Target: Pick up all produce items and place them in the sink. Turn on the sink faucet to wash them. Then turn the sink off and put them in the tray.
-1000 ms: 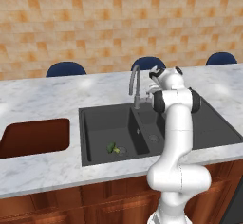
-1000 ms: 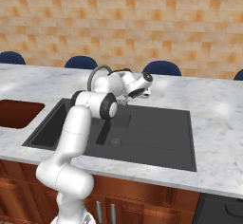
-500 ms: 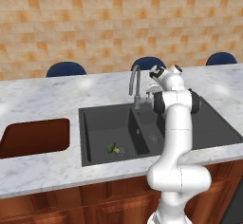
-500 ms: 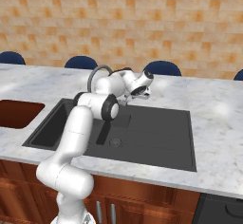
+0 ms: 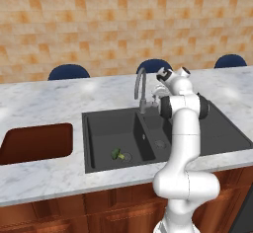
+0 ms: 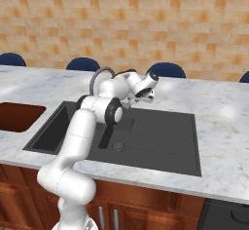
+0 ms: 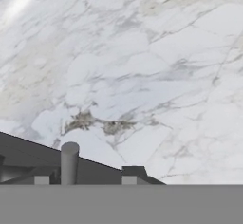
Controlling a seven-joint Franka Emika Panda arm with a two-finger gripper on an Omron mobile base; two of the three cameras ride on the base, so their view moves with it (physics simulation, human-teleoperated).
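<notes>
A: Where was the claw?
B: Over the sink's back rim, just right of the faucet.
A: And the produce item?
B: Well forward and left of the claw, down in the left basin beside its drain.
A: The tray?
B: Farther left, sunk into the counter.

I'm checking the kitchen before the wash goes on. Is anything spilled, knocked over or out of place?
Nothing stands out. The broccoli lies in the left basin of the sink beside the drain, the tray sits level and bare in the counter, and the faucet stands upright with the gripper near its base.
</notes>
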